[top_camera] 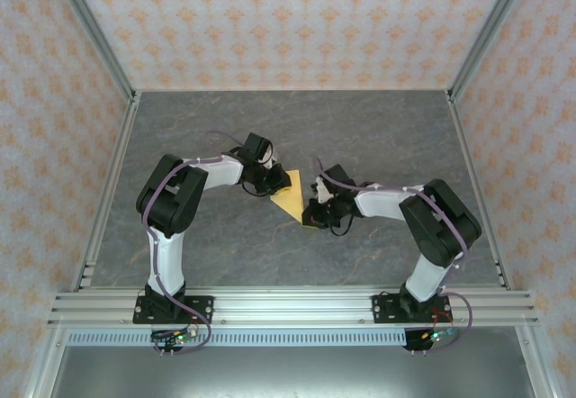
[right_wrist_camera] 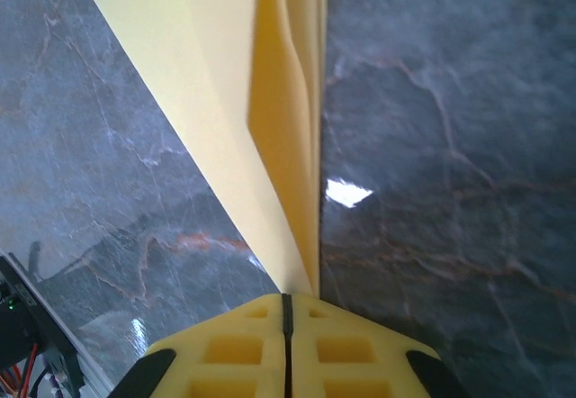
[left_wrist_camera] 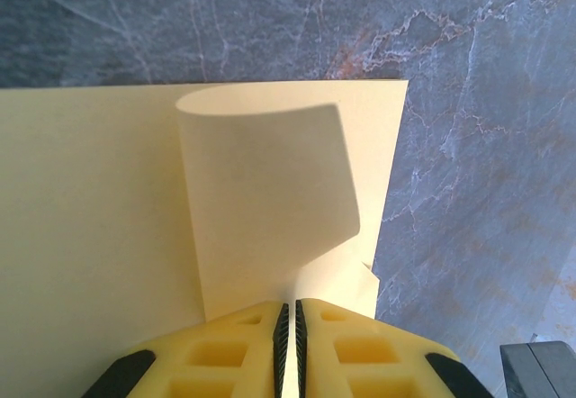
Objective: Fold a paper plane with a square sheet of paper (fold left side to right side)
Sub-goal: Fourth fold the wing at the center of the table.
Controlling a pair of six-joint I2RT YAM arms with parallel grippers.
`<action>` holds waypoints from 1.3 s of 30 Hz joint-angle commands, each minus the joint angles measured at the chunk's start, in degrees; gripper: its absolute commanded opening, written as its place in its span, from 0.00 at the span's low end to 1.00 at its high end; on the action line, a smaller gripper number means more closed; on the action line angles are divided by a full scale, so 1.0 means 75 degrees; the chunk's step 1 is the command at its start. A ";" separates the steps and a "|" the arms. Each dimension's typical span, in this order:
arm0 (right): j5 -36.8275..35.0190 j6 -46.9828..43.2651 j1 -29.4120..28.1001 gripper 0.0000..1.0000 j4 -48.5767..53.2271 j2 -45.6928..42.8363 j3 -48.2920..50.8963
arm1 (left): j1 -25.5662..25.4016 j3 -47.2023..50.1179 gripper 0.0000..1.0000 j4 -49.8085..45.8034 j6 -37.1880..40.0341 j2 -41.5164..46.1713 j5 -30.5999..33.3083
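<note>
My left claw (left_wrist_camera: 288,308) is pinched shut on the yellow paper's (left_wrist_camera: 90,218) curled flap, and my right claw (right_wrist_camera: 286,299) is closing at its near-right pointy end.

Paper sheet (left_wrist_camera: 90,218): thin yellow-orange paper, matt, smooth, w/ soft curl & sharp creases. Bench (top_camera: 360,137): dark grey marble-look top, smooth, semi-gloss, light glints on it. Fingers (left_wrist_camera: 225,353): yellow plastic, matt, moulded pockets. Arm shells (top_camera: 171,200): black & white plastic, slight sheen. Frame rails (top_camera: 297,306): bare aluminium, satin, grooved. Walls (top_camera: 270,20): patterned, matt.
</note>
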State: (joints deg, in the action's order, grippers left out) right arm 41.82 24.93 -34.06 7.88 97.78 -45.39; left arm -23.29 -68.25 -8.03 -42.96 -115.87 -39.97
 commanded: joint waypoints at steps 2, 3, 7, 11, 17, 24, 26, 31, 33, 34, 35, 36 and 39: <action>-0.0245 0.0075 0.0065 0.09 0.1315 -0.0310 0.0344 | -0.0021 0.0096 0.15 -0.0850 0.0232 -0.0340 0.0723; -0.0199 0.0065 0.0064 0.08 0.1367 -0.0468 0.0257 | -0.0009 0.0090 0.15 -0.0854 0.0228 -0.0335 0.0724; -0.0157 0.0033 0.0065 0.08 0.1522 -0.0997 -0.0238 | -0.0023 0.0097 0.15 -0.0823 0.0197 -0.0312 0.0701; 0.0135 0.0263 0.0065 0.08 0.1089 -0.0729 -0.0670 | -0.0018 0.0100 0.15 -0.0794 0.0187 -0.0328 0.0667; -0.0157 0.0390 0.0065 0.07 0.0912 0.0259 -0.1394 | -0.0023 0.0107 0.15 -0.0781 0.0175 -0.0303 0.0653; -0.0539 0.0235 0.0065 0.06 0.1411 0.0878 -0.1433 | -0.0034 0.0103 0.15 -0.0618 0.0173 -0.0207 0.0491; -0.0778 0.0213 0.0065 0.06 0.1600 0.0939 -0.1402 | -0.0021 0.0101 0.16 -0.0588 0.0227 -0.0057 0.0474; -0.1224 0.0147 0.0065 0.01 0.2023 0.1055 -0.1345 | -0.0021 0.0151 0.20 -0.0430 0.0470 0.0600 0.0467; -0.1219 0.0165 0.0084 0.00 0.2001 0.1113 -0.1296 | -0.0027 0.0237 0.20 -0.0298 0.0578 0.0813 0.0381; -0.1206 0.0179 0.0085 0.00 0.1970 0.1130 -0.1270 | -0.0033 0.0278 0.21 -0.0264 0.0621 0.1105 0.0320; -0.1194 0.0192 0.0109 0.00 0.1924 0.1164 -0.1247 | -0.0046 0.0335 0.20 -0.0236 0.0662 0.1249 0.0254; -0.1194 0.0203 0.0130 0.00 0.1894 0.1175 -0.1229 | -0.0062 0.0416 0.18 -0.0205 0.0700 0.1362 0.0184; -0.1211 0.0199 0.0168 0.00 0.1872 0.1195 -0.1203 | -0.0197 0.0676 0.14 -0.0015 0.0771 0.1640 -0.0014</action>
State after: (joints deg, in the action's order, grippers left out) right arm 39.42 26.83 -33.82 16.67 103.83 -56.05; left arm -23.66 -64.99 -8.88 -39.18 -106.76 -38.79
